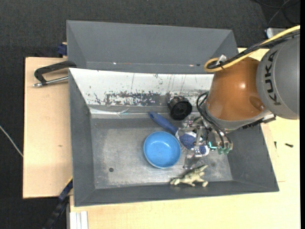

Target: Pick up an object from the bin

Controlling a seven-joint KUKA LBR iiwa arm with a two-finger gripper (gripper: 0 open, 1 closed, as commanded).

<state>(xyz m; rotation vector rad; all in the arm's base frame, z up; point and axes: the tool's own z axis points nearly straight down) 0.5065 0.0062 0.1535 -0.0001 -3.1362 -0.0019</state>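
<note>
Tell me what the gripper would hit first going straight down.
Likely the small bluish item beside the blue bowl, right under the gripper; depth is unclear, so it might reach the bin floor instead.

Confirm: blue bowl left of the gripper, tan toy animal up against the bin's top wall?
Not quite. The camera view shows the tan toy animal by the bin's bottom wall, below the gripper. The blue bowl is left of the gripper.
</note>
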